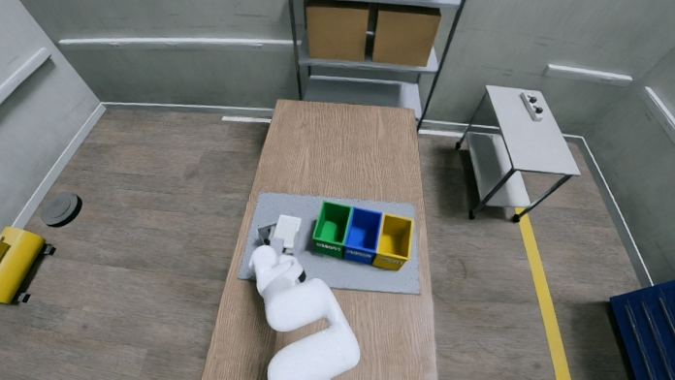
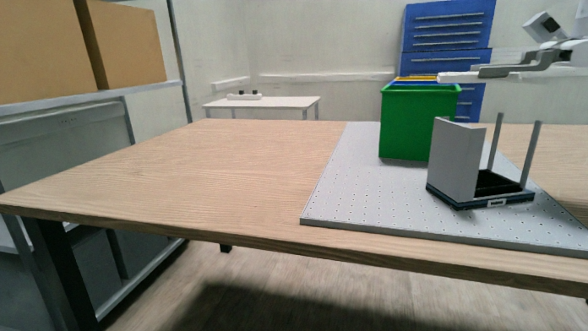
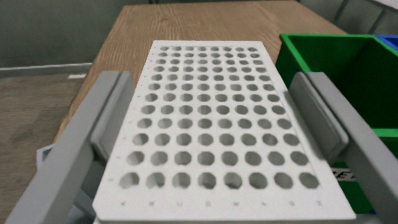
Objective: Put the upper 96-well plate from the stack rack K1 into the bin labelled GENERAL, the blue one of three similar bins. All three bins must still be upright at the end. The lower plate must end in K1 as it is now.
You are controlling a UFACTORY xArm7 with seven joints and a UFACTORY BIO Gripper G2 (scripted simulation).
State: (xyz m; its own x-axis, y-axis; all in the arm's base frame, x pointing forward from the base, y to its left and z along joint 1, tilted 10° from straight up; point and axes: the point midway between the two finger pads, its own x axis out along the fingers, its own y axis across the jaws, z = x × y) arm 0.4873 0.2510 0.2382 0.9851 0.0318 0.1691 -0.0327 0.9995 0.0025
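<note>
My gripper [image 1: 285, 238] [image 2: 479, 73] [image 3: 212, 117] is shut on the white upper 96-well plate [image 1: 289, 224] [image 2: 456, 77] [image 3: 204, 212], its fingers on the two long sides. The plate is about level, high above the rack K1 [image 1: 264, 234] [image 2: 452, 160], and in the top view left of the bins. K1 stands upright on the grey board. A black piece [image 2: 496, 182] lies low inside it, seemingly the lower plate. The blue bin [image 1: 364, 230] stands upright between the other two; its label is too blurred to read.
The green bin [image 1: 332, 228] [image 2: 411, 122] [image 3: 320, 50] stands upright between K1 and the blue bin. The yellow bin [image 1: 397, 237] stands upright at the far right of the row. All stand on the grey perforated board [image 1: 310, 278] [image 2: 351, 186]. The bins have tall walls and open tops.
</note>
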